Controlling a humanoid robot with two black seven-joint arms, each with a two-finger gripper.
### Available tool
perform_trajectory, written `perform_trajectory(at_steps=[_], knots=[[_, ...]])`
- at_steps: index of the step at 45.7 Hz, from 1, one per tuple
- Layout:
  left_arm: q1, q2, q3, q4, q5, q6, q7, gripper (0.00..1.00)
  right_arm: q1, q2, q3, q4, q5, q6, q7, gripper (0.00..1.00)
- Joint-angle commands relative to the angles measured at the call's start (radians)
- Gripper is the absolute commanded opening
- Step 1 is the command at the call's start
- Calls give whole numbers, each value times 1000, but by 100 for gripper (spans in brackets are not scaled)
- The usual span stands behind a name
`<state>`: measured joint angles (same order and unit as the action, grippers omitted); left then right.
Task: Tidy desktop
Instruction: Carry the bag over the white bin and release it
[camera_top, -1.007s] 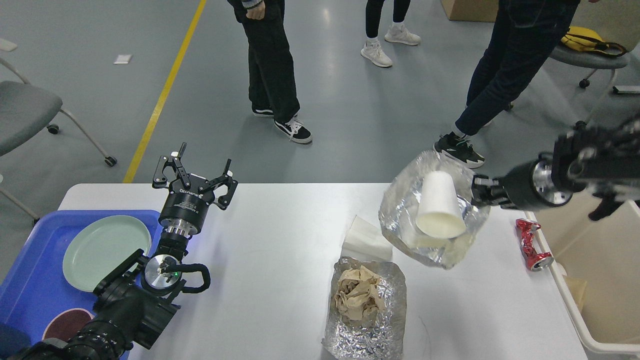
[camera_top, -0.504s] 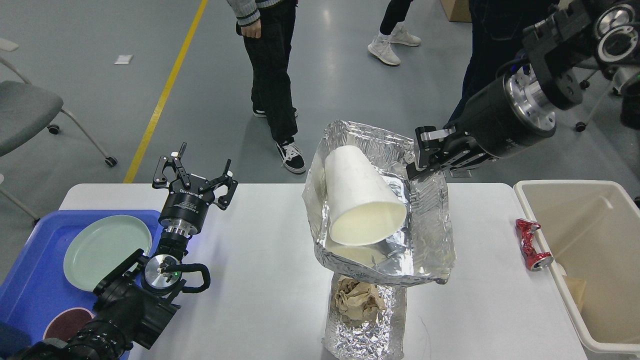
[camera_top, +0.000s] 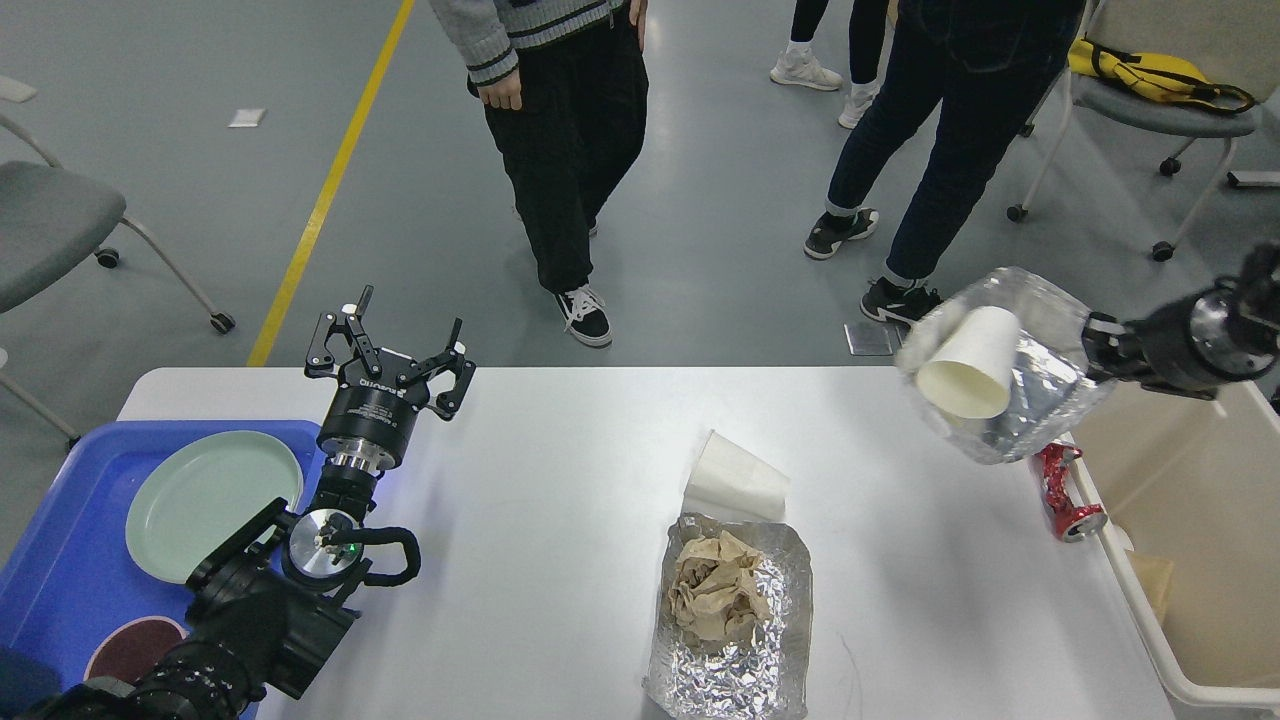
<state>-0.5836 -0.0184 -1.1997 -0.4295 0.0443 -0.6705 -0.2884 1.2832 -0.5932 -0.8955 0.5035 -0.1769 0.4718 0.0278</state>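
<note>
The white desktop (camera_top: 560, 480) spans the view. My right gripper (camera_top: 1092, 348) is shut on the edge of a foil tray (camera_top: 1030, 410) held in the air over the desktop's right end; a white paper cup (camera_top: 968, 363) lies tilted inside it. My left gripper (camera_top: 392, 342) is open and empty, held above the desktop's far left edge beside the blue tray (camera_top: 60, 540). A second foil tray (camera_top: 735, 655) with crumpled brown paper (camera_top: 715, 588) lies at the front middle. A white paper cup (camera_top: 735, 478) lies on its side behind it. A crushed red can (camera_top: 1066, 492) lies near the right edge.
A beige bin (camera_top: 1190, 500) stands at the desktop's right end. The blue tray holds a pale green plate (camera_top: 212, 500) and a dark bowl (camera_top: 132, 648). People stand on the floor beyond the desktop's far edge. Chairs stand at far left and far right.
My right arm has swung the foil tray with the cup from above the desktop's middle to the right, toward the beige bin. The left arm has not moved. The people have shifted.
</note>
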Motion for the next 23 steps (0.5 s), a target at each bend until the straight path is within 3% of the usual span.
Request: perform_trajectory(at_steps=[1,6,9,13,17,18,19,20,21,22,23], knots=[[-1,0,0,0,0,-1,0,96,-273,10,67,-285,103,-2,-12,0],[1,0,0,0,0,-1,0,96,-447,35,93,-424,252,-7,-32,0],[1,0,0,0,0,0,0,96,-508,56,93,-473,335,-48,-71,0],[1,0,0,0,0,-1,0,96,-577,72,96,-488,404,-200,-138,0],[1,0,0,0,0,0,0,96,-616,102,95,-488,402,-356,-163,0],[1,0,0,0,0,0,0,96,-624,108,98,-484,407,-366,-161,13],[1,0,0,0,0,0,0,96,-628,115,96,-482,404,-381,-161,76],[1,0,0,0,0,0,0,96,-633,116,90,-482,402,-386,-163,100],[1,0,0,0,0,0,0,96,-637,119,90,-484,401,-390,-158,92],[-1,0,0,0,0,0,0,96,-639,122,92,-484,401,-395,-158,99],[-1,0,0,0,0,-1,0,96,-640,125,92,-484,402,-395,-160,100]])
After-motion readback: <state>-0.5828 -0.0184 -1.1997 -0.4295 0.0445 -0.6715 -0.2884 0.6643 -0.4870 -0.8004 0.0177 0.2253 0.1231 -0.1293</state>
